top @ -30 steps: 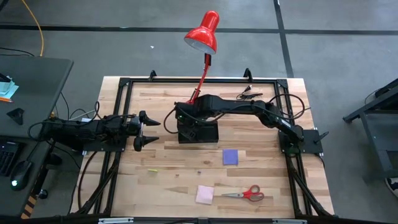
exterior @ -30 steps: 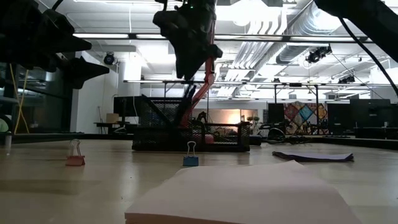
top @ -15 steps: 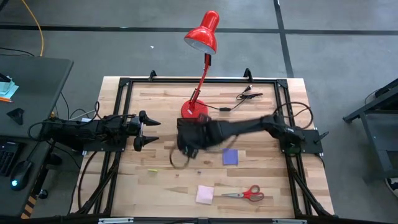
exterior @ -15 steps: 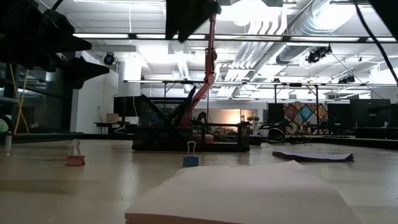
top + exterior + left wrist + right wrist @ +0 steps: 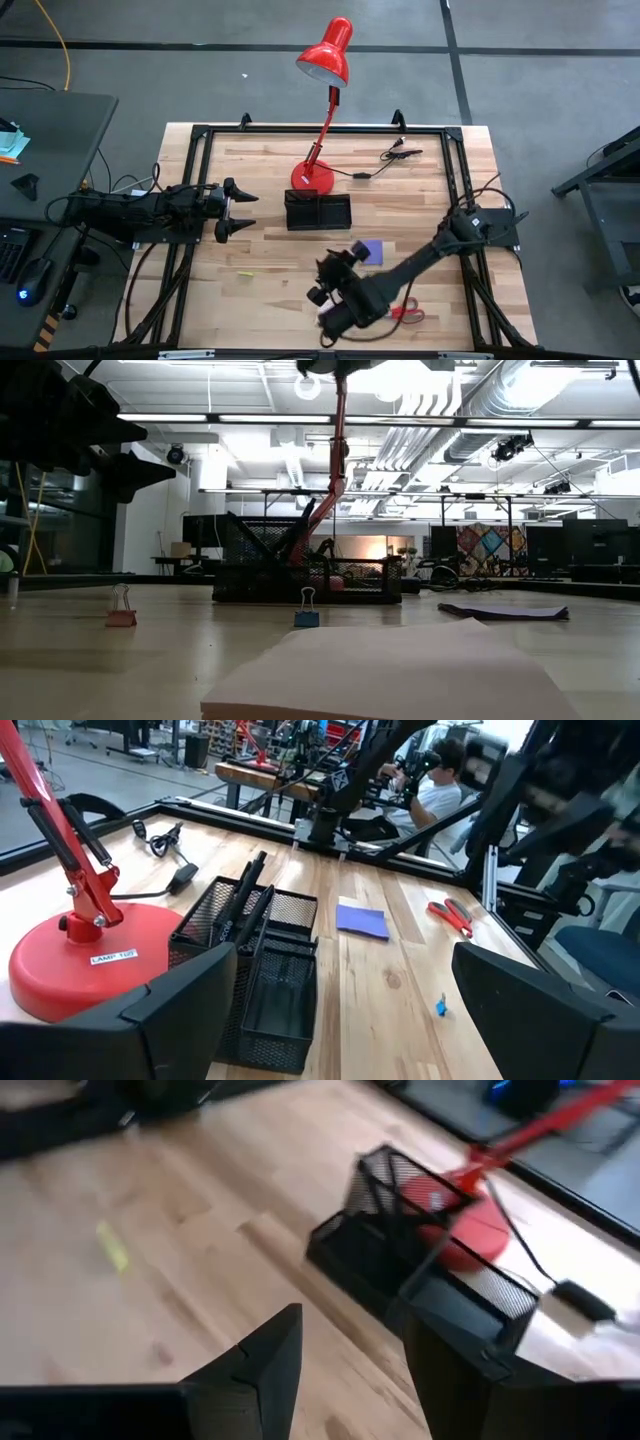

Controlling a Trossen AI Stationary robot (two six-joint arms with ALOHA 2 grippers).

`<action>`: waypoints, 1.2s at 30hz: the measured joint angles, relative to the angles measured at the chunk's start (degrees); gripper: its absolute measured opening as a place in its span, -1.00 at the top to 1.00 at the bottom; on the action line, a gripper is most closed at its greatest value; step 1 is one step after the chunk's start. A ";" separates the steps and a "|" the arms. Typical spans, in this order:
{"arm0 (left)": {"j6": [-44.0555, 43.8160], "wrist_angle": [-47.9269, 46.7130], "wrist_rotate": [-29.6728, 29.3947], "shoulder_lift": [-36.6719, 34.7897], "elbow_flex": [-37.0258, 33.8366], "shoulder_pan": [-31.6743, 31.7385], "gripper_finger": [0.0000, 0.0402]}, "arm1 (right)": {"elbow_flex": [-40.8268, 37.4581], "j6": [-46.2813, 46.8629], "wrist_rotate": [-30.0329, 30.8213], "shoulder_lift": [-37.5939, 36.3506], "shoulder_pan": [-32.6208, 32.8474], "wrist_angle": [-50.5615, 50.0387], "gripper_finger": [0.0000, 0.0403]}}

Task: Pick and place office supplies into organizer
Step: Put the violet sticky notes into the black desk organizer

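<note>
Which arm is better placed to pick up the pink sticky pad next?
Probably the right. The right gripper, fingers open, is over the pink sticky pad at the table's near edge. The left gripper waits open, farther away, beside the organizer.

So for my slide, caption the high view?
Right gripper above the pink pad; organizer beside the lamp.

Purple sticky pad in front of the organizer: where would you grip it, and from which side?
Take the purple sticky pad across two opposite edges, coming straight down from above. It lies flat on the table, so probably only its thin edges offer a hold. A sideways approach would likely just push it along the wood.
</note>
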 joint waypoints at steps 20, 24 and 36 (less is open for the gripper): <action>-0.01 0.01 0.00 -0.01 0.00 -0.02 -0.78 | -28.35 58.04 10.75 0.00 3.29 -7.02 0.33; 0.00 0.01 -0.01 0.00 -0.01 0.00 -0.78 | -31.98 57.89 11.99 0.04 3.25 0.41 0.34; 0.00 0.01 0.00 -0.01 0.00 -0.02 -0.78 | -33.49 60.79 6.66 0.04 1.24 6.01 0.34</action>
